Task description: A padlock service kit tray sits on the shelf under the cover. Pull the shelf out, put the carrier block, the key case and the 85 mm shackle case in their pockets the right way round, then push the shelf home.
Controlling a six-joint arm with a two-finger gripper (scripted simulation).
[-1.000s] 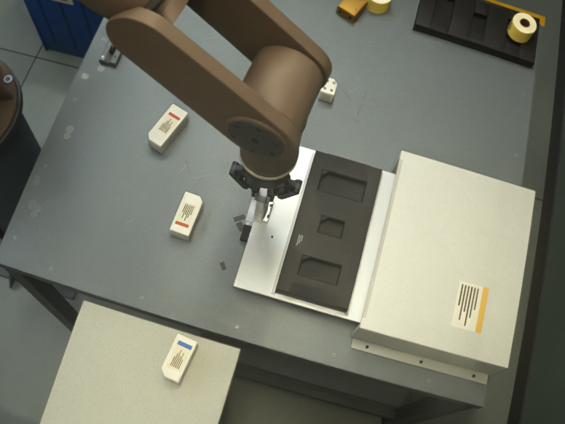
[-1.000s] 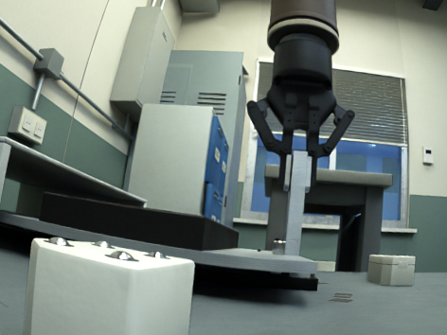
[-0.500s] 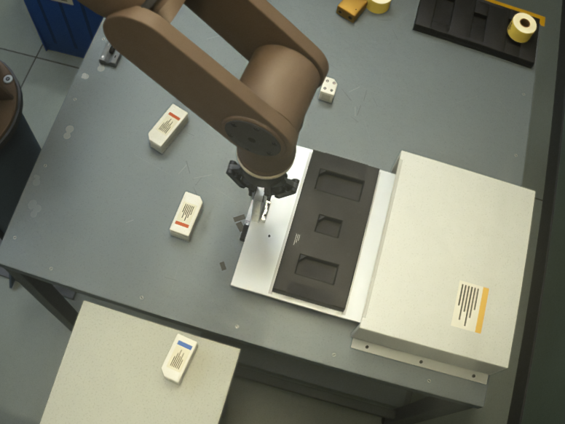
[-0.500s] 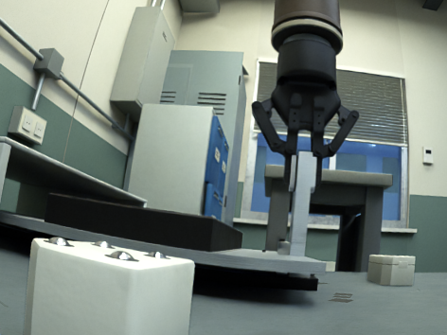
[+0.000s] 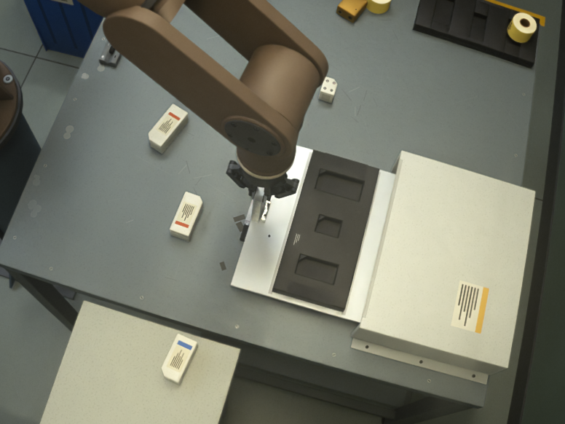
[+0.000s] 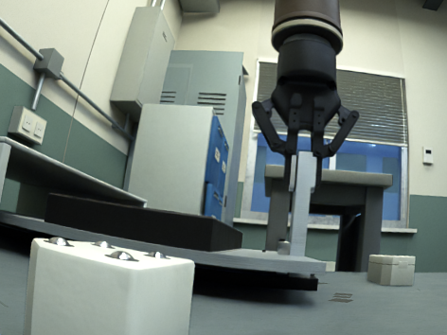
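My gripper [image 5: 258, 214] [image 6: 299, 203] stands at the left edge of the pulled-out shelf [image 5: 267, 242]. It is closed on the shelf's small handle [image 6: 283, 247]. The shelf carries a black tray [image 5: 326, 228] with three empty pockets. Its right end sits under the white cover [image 5: 445, 260]. A white case with a red stripe [image 5: 185, 215] lies on the table left of the shelf. A second red-striped case [image 5: 168, 128] lies farther back left. A blue-striped case [image 5: 179, 358] lies on a low side table at the front. A small white block with four dots [image 5: 328, 89] [image 6: 102, 288] sits behind the shelf.
The table's front edge [image 5: 137, 296] runs just ahead of the shelf. The low side table [image 5: 137, 369] stands below it. A black rack with a tape roll [image 5: 521, 27] and a yellow block [image 5: 351, 9] sit at the far edge.
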